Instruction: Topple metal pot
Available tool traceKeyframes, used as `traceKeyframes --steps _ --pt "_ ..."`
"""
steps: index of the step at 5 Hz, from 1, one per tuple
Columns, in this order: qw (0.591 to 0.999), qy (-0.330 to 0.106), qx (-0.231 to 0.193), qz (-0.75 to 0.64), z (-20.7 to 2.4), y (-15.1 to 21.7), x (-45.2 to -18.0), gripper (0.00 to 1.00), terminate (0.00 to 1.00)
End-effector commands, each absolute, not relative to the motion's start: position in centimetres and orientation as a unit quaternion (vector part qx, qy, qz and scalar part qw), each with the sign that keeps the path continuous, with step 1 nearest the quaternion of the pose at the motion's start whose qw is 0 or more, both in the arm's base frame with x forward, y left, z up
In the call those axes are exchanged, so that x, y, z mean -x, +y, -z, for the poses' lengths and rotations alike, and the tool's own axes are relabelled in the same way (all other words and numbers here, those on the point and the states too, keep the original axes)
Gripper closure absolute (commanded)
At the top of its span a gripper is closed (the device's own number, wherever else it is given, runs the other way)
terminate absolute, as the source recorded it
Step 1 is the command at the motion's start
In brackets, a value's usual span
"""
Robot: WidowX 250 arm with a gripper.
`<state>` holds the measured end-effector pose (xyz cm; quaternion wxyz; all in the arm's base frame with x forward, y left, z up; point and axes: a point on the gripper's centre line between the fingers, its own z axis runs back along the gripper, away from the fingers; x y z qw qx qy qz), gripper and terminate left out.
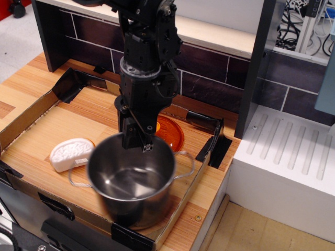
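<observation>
Pressing down at the back rim of the metal pot [131, 180], the jaws of the gripper [140, 144] sit right on the edge, but I cannot tell if they are pinched on it or open. That pot looks blurry, big, hard, shiny and slippery, and it stands near the front of the tabletop [36, 130], inside the low cardboard wall [186, 201], so I think the high rim is the best place to tip it. Just beside it lie a white sponge [70, 153] and an orange lid [168, 133], and the most open room looks to be at the left.
</observation>
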<state>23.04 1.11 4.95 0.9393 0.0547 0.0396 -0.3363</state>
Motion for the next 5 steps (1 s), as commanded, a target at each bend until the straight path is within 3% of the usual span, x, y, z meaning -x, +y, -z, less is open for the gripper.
traceKeyframes --steps 1,3,5 --pt "0.940 0.006 -0.084 0.330 -7.2 1.4 -22.3 1.00 0.00" --pt "0.933 -0.056 -0.150 0.323 -9.7 0.4 -21.4 1.00 0.00" --pt "0.888 -0.163 -0.233 0.361 -11.3 -0.4 -20.5 1.00 0.00"
